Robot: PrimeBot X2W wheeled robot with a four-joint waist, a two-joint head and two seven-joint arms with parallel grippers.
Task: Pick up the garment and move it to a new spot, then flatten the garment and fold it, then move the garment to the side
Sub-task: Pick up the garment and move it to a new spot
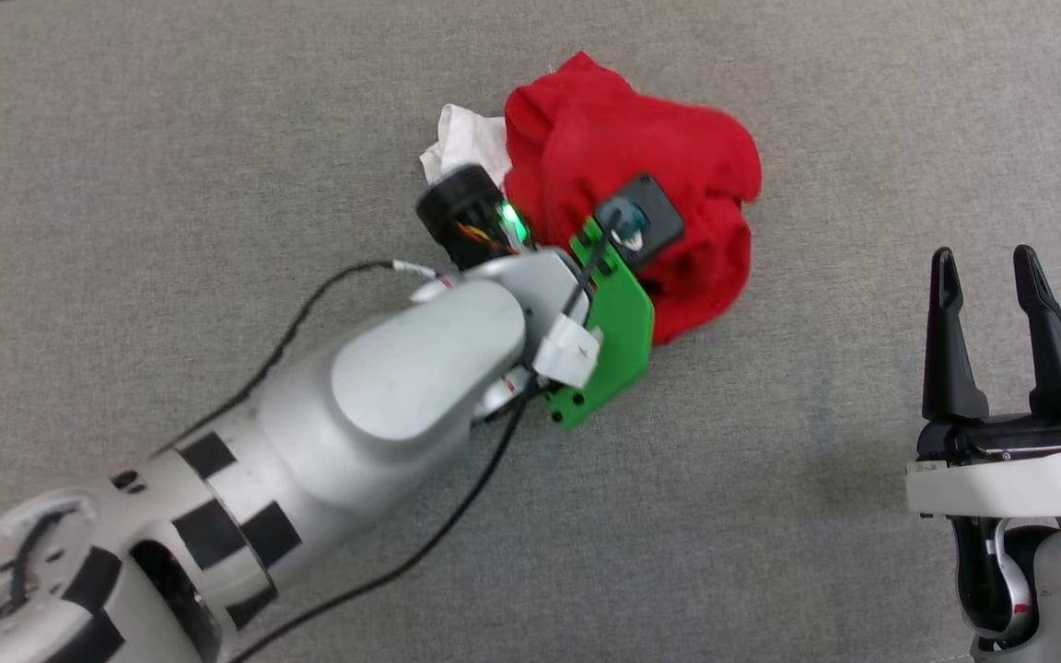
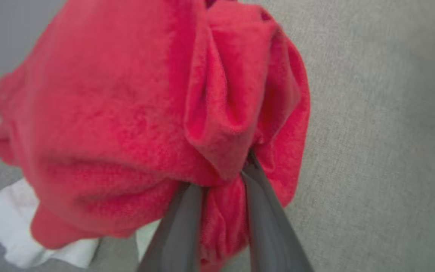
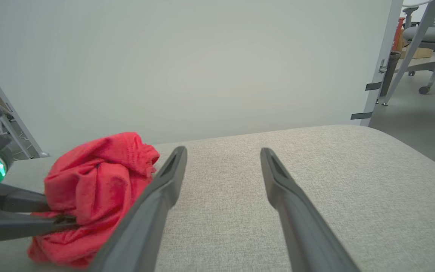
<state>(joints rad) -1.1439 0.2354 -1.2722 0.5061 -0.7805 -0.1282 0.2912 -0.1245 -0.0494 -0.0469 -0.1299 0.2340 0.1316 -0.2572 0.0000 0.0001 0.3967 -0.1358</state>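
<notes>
Left gripper (image 2: 221, 181) pinches the crumpled red fabric garment (image 1: 641, 138) — soft, limp, probably best held by a hem — right gripper (image 1: 984, 267) spread.

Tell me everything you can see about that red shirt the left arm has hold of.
The shirt is a crumpled red bundle of soft, slightly fuzzy-looking cloth, bunched into deep folds. A white part pokes out at one side. No lettering shows. The left tool is pinched shut on a gathered fold near its lower edge. The bundle sits on or just above the gray fabric surface; which one is hard to tell.
</notes>
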